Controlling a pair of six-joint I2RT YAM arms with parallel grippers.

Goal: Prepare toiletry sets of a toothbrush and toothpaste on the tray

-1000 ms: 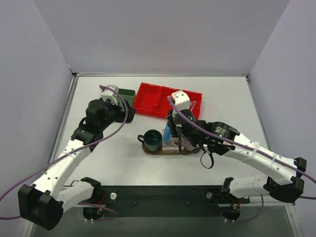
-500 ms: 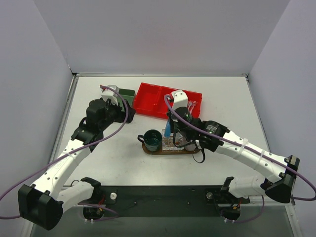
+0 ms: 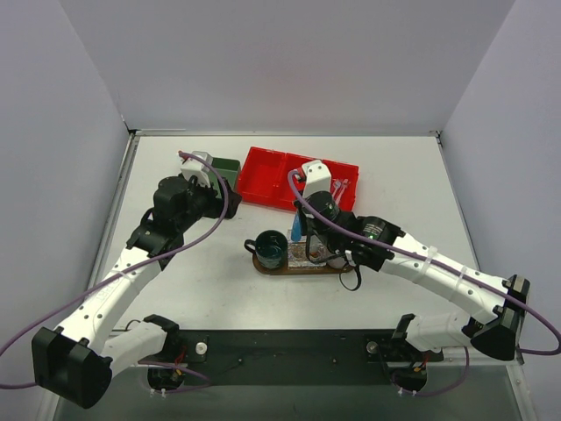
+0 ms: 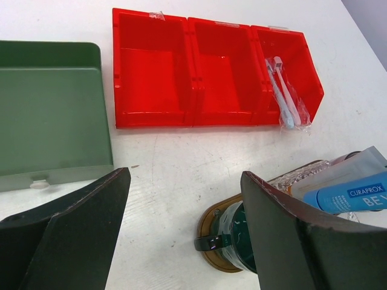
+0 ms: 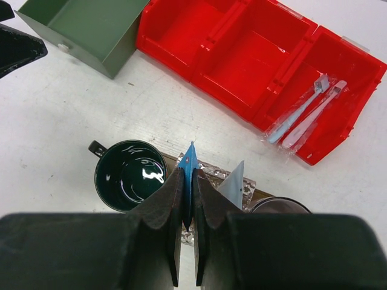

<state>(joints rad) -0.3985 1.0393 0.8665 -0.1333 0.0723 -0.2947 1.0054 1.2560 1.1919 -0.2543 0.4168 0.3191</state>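
Note:
Over the brown oval tray [image 3: 289,267] my right gripper [image 3: 301,230] [image 5: 188,175] is shut on a blue toothpaste tube [image 5: 190,158], held upright by its flat end. A pale grey-blue toothpaste tube [image 5: 233,180] stands beside it on the tray. The dark green mug [image 3: 270,249] [image 5: 129,175] sits on the tray's left end, and a second mug's rim [image 5: 279,204] shows at the right. Two wrapped toothbrushes [image 5: 305,118] [image 4: 284,90] lie in the red bin's right compartment. My left gripper [image 3: 210,189] [image 4: 184,175] hangs open and empty by the green box.
The red three-compartment bin [image 3: 279,181] [image 4: 154,115] lies behind the tray, its left and middle compartments empty. The green square box [image 3: 230,167] [image 4: 48,115] stands to its left. Grey walls close in the table on three sides.
My right arm has shifted slightly forward and down with the blue tube still in its grip, staying over the tray. The left arm has hardly moved.

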